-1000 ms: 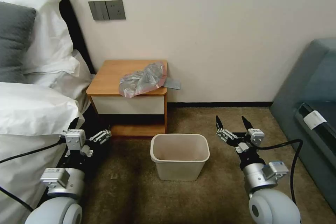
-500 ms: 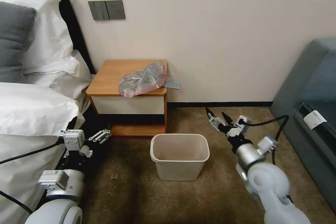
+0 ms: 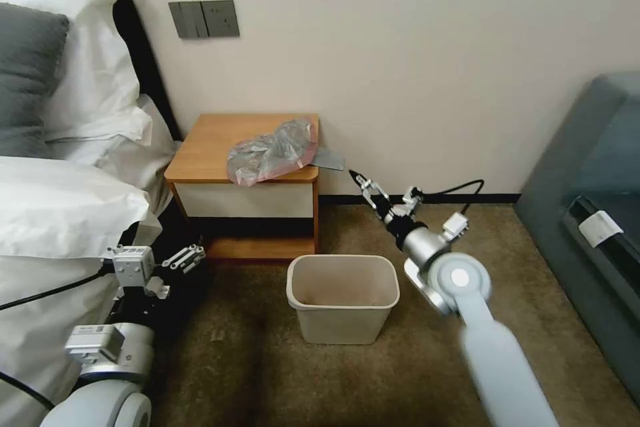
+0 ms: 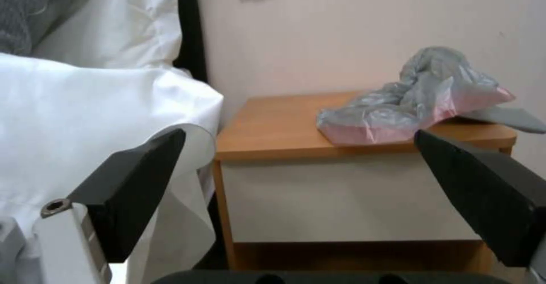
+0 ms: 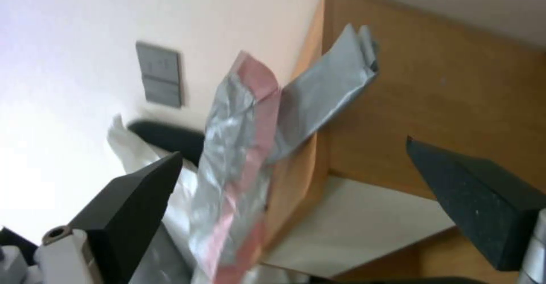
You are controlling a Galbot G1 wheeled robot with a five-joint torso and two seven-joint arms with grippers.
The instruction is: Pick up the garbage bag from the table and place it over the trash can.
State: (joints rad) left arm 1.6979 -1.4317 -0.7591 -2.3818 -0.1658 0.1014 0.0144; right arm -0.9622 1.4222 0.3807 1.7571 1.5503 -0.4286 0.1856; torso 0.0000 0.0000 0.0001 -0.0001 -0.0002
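A: Largest first. The bed (image 3: pixel 60 213) runs along the robot's left, and the table (image 3: pixel 220 147) stands against the wall beside it.

B: The trash can (image 3: pixel 343 297) sits on the carpet in front of the table, lower than the tabletop and empty (its rim is bare).

A: The garbage bag (image 3: pixel 270 150) lies crumpled on the right half of the tabletop, and a grey flap hangs past the right edge. The pinkish-red edge faces the front.

B: Arms. The right gripper (image 3: pixel 363 182) hangs just beside the table's right edge, near that flap and apart from it. Its wrist view shows the jaws spread wide with nothing between them. The left gripper (image 3: pixel 185 257) is low by the bed and the table's lower shelf, jaws also wide and empty.

A: Handling, as a judgement: thin film, very light, limp and slippery. It should bunch when pinched (no stiffness to lift flat).

B: Best hold is probably the overhanging flap or the red hem, where the material is doubled. A pinch on the crumpled middle may catch only one layer.
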